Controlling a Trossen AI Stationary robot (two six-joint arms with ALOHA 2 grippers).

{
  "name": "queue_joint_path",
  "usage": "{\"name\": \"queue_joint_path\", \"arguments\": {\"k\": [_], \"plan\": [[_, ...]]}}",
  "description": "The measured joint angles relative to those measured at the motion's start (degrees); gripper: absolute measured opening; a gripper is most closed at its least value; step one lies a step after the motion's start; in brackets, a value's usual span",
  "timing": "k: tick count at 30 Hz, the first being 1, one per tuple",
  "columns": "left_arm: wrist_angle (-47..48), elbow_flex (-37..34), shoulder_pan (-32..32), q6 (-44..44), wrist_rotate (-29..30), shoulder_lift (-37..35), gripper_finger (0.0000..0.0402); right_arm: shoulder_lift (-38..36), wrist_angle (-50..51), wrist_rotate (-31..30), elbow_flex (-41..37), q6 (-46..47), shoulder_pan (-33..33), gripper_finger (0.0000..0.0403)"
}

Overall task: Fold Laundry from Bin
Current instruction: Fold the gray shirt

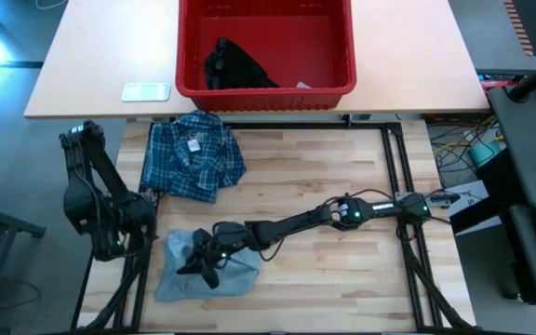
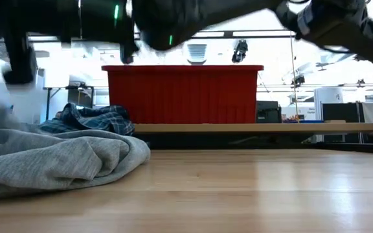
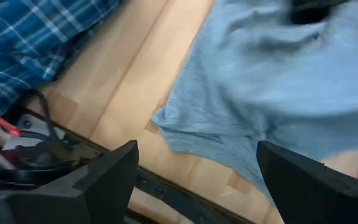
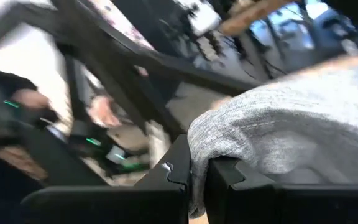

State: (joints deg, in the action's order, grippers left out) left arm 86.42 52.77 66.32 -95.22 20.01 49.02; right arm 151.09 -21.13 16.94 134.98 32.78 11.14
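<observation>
The red bin (image 1: 265, 90) stands on the far table, and a small black garment (image 1: 235, 67) lies inside it. The blue-and-white plaid shirt (image 1: 194, 155) lies folded on the wooden table's far left. The light grey T-shirt (image 1: 186, 276) lies crumpled at the near left, also in the low view as the T-shirt (image 2: 57, 158). My right gripper (image 1: 205, 264) reaches across from the right and is shut on it. My left gripper (image 1: 127, 238) hangs open over the table's left edge, beside the T-shirt (image 3: 278, 81), with nothing between its fingers. My right gripper pinches a bunched part of the grey T-shirt (image 4: 199, 148) between its two fingers; one layer or several, I cannot tell. The fingers come in about level from the table's right side. The cloth bulges slack over one finger, and the rest of the shirt lies on the table.
A flat white object (image 1: 145, 91) lies on the far table left of the bin. Black frame rails (image 1: 391, 167) run along the wooden table's edges. Cables (image 3: 23, 130) sit under my left gripper. The wooden top's middle and right (image 1: 342, 167) are bare.
</observation>
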Motion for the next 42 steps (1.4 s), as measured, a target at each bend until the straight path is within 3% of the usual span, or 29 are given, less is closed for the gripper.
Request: {"name": "queue_joint_path", "arguments": {"k": [9, 12, 29, 35, 42], "plan": [[3.3, 0.0, 0.0, 0.1, 0.2, -3.3, 0.0309, -7.0, 5.6, 1.8, 0.1, 3.6, 1.2, 0.0013], [3.7, 0.0, 0.0, 0.2, 0.5, -3.9, 0.0309, -7.2, 9.1, -1.5, 0.0, 2.6, 1.3, 0.0013], [3.6, 0.0, 0.0, 0.1, 0.0, -4.2, 0.0309, 3.5, 7.8, -10.1, 0.0, 0.2, -0.7, 0.0023], [3.6, 0.7, -0.6, 0.3, 0.0, -4.2, 0.0309, 2.7, 11.1, -9.4, 0.0, 0.2, -0.7, 0.0136], [3.6, 4.2, -3.0, 3.3, 4.1, -3.7, 0.0309, -4.2, 30.5, -9.0, 0.0, -3.1, -0.1, 0.0285]]}}
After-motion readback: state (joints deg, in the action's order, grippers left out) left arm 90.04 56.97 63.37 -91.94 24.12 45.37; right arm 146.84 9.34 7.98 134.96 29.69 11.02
